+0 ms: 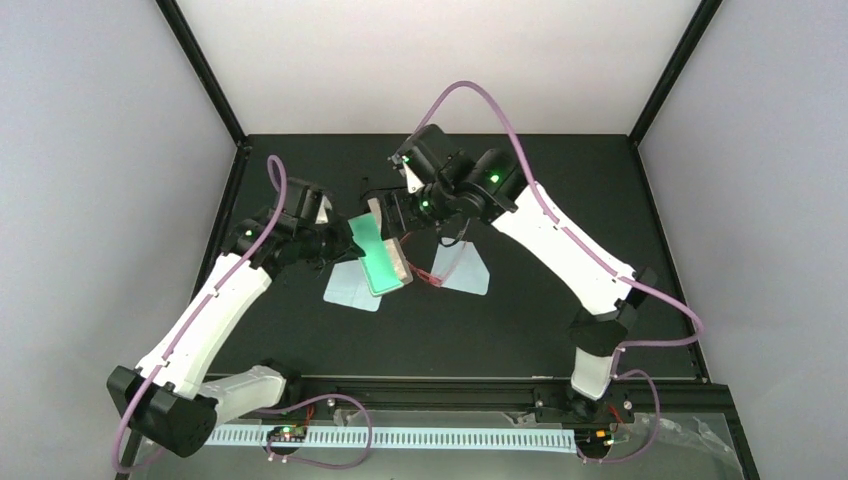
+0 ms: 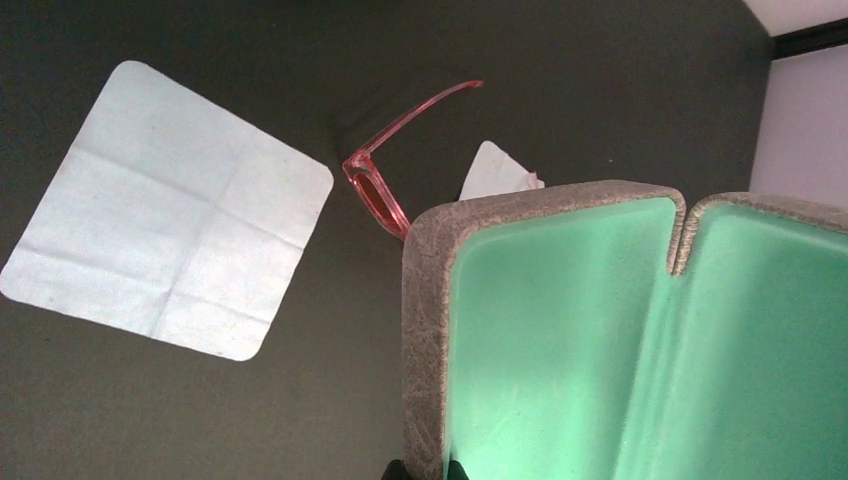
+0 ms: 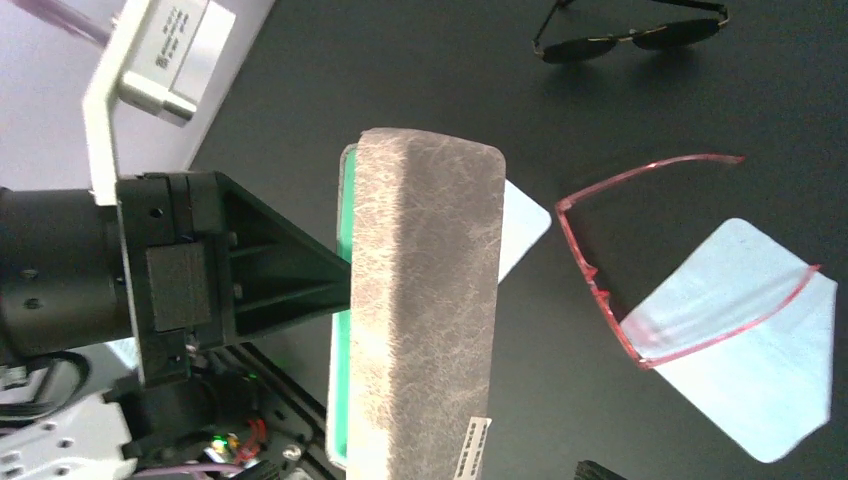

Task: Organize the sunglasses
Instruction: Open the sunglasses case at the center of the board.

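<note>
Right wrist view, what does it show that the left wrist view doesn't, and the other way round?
Only the right wrist view shows the black sunglasses and the left gripper from outside, clamped on the case, plus the case's broad grey back. Only the left wrist view shows the case's green lining broadly; the right shows just a thin strip of it. Both show the red sunglasses, the case and the two pale cloths.

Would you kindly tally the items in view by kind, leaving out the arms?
Glasses: 2 (red pair, black pair)
Cloths: 2
Case: 1
Total: 5
</note>
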Robot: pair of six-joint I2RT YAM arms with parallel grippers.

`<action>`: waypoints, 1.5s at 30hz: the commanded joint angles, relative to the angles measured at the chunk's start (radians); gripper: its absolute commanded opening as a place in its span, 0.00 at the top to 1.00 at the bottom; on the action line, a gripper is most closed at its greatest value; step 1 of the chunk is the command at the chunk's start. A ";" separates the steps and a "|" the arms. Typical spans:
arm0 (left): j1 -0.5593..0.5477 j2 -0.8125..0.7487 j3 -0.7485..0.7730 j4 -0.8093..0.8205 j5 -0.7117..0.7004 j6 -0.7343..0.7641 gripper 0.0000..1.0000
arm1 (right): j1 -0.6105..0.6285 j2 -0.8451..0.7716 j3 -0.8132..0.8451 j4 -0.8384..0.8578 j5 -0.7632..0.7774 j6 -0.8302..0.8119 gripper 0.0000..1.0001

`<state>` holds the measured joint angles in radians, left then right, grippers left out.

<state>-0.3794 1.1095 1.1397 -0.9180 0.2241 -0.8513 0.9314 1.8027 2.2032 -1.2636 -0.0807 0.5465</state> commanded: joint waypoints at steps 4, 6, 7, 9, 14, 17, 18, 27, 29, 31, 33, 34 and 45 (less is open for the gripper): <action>-0.069 0.044 0.073 -0.058 -0.081 -0.095 0.98 | 0.058 0.063 0.083 -0.139 0.173 -0.036 0.30; -0.082 0.052 0.081 -0.063 -0.092 -0.099 0.98 | 0.060 0.066 0.075 -0.143 0.184 -0.041 0.36; -0.087 0.055 0.081 -0.064 -0.095 -0.101 0.98 | 0.059 0.065 0.070 -0.142 0.190 -0.043 0.40; -0.096 0.062 0.079 -0.067 -0.101 -0.105 0.99 | 0.060 0.063 0.057 -0.134 0.194 -0.046 0.46; -0.106 0.088 0.093 -0.072 -0.104 -0.107 0.99 | 0.060 0.074 0.049 -0.118 0.176 -0.042 0.54; -0.111 0.096 0.103 -0.076 -0.108 -0.104 0.98 | 0.060 0.083 0.048 -0.116 0.172 -0.045 0.51; -0.112 0.098 0.103 -0.076 -0.109 -0.103 0.99 | 0.059 0.087 0.051 -0.115 0.167 -0.046 0.47; -0.114 0.099 0.107 -0.078 -0.113 -0.095 0.99 | 0.080 0.149 0.055 -0.104 0.172 -0.046 0.47; -0.115 0.099 0.112 -0.082 -0.118 -0.093 0.98 | 0.084 0.160 0.058 -0.106 0.185 -0.046 0.53; -0.113 0.096 0.118 -0.084 -0.120 -0.093 0.98 | 0.083 0.162 0.060 -0.107 0.194 -0.053 0.64; -0.115 0.097 0.121 -0.085 -0.122 -0.093 0.98 | 0.084 0.162 0.060 -0.108 0.200 -0.055 0.73; -0.114 0.096 0.120 -0.088 -0.124 -0.095 0.98 | 0.084 0.163 0.058 -0.106 0.202 -0.055 0.76; -0.114 0.081 0.092 -0.056 -0.103 -0.088 0.94 | 0.083 0.150 0.048 -0.101 0.239 -0.037 0.88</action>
<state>-0.4870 1.2068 1.2095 -1.0031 0.0971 -0.9451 1.0088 1.9759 2.2494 -1.3766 0.1333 0.5076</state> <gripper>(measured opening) 0.031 0.156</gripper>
